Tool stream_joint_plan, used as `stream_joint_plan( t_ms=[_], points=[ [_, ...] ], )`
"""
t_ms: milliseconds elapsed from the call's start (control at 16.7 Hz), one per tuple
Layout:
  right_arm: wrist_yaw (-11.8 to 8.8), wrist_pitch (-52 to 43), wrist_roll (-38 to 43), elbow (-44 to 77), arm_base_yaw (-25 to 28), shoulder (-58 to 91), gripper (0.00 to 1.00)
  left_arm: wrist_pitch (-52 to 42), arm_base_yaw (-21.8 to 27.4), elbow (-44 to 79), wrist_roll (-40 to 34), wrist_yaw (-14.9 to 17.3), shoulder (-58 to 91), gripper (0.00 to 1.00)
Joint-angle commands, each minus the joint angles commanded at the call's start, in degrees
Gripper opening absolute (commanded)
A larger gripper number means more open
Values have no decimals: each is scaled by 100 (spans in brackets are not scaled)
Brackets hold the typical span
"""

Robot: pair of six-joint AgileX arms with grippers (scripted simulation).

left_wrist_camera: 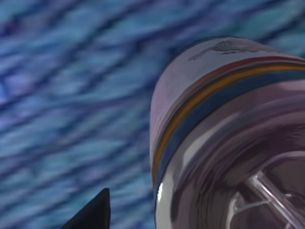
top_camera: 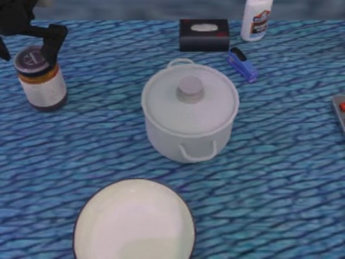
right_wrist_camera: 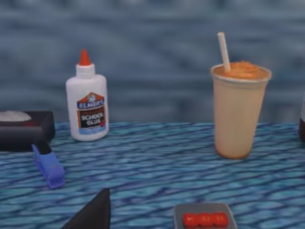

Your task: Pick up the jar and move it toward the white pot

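The jar (top_camera: 41, 80) stands upright on the blue cloth at the far left, with a white label, an amber band and a dark lid with a white logo. My left gripper (top_camera: 28, 49) hovers at the jar's lid, open, one finger on each side of it. In the left wrist view the jar (left_wrist_camera: 224, 124) fills most of the picture, and a gap shows between it and the one visible fingertip (left_wrist_camera: 95, 212). The white pot (top_camera: 190, 110), lidded with a grey knob, sits at the table's middle, well right of the jar. My right arm is outside the top view; one fingertip (right_wrist_camera: 95, 212) shows, off to the side.
A white plate (top_camera: 133, 222) with a dark rim lies at the front. At the back stand a black tissue box (top_camera: 204, 34), a blue stapler (top_camera: 241, 65) and a glue bottle (top_camera: 256, 19). A grey device with red buttons (top_camera: 340, 110) lies at the right edge. An orange drink cup (right_wrist_camera: 240, 112) stands beyond it.
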State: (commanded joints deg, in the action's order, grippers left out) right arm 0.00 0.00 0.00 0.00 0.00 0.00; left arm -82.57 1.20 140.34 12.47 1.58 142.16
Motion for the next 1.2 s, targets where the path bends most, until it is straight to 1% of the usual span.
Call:
stream_joint_plan(
  t_ms=[240,600,840,1200],
  points=[
    [0,0,0,0,0,0,100,111,17,-116,-16,-1,-10,100],
    [0,0,0,0,0,0,100,1103,7,-1122,-8,-1,-22,100],
    [0,0,0,0,0,0,100,1150,7,-1169,-7,-1,-19,100],
    [0,0,0,0,0,0,100,1150,7,-1169,-7,-1,-19,55]
  ],
)
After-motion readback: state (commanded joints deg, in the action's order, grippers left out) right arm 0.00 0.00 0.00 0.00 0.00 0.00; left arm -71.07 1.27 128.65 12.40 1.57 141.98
